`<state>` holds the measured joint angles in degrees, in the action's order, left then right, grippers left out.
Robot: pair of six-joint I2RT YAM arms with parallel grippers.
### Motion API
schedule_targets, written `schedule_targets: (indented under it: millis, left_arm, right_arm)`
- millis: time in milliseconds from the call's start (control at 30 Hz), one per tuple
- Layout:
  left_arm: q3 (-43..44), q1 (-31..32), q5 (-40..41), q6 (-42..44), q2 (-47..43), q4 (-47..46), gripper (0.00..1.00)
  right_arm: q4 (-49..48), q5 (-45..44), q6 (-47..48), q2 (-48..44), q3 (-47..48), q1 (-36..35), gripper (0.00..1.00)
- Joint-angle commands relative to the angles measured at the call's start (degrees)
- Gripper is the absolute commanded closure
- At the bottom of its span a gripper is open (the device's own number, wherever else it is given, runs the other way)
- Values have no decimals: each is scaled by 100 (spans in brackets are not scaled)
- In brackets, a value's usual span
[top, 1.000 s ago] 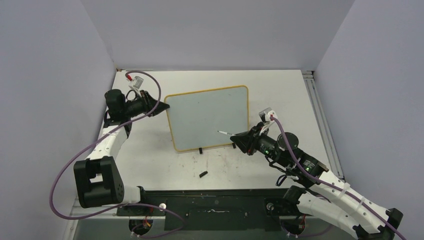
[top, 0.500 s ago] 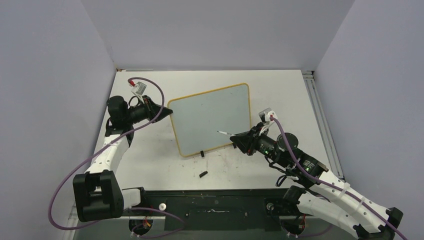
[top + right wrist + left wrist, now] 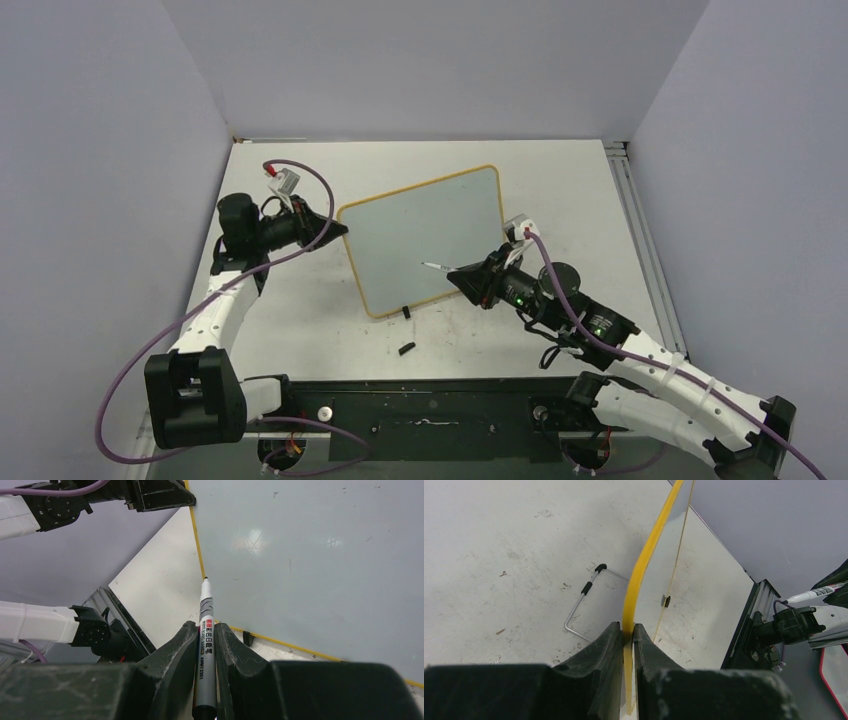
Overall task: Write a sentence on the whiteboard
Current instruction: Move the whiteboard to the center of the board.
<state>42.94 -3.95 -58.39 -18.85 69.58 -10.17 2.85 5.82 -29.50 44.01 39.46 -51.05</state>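
Top camera overhead; both wrist cameras close, sharing whiteboard (image 3: 420, 225).

The marker (image 3: 206, 625) runs off the bottom edge — its tip's contact with the whiteboard (image 3: 310, 555) unclear.

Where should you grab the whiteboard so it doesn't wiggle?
By its thin yellow frame on the left edge, coming in from the left side. The whiteboard is flat and thin, so only its edge fits between jaws, as the left gripper shows, and the face is left free for the marker.
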Motion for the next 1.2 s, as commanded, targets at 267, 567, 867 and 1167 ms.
schedule_targets:
  millis: [267,567,867,1167]
  left_arm:
    - [175,-274,-166,637,-251,875,100]
    - [-6,-373,-378,223,-416,496,100]
    - [-43,-373,-305,120,-491,533,67]
    - [-36,-339,-300,-30,-309,344,54]
  right_arm:
    - [-596,-71,-94,-9,-118,-142,95]
    - [-798,-106,-26,145,-105,-190,95]
    - [-1706,-255,102,491,-92,-287,95]
    - [-2629,-317,291,1454,151,-409,95]
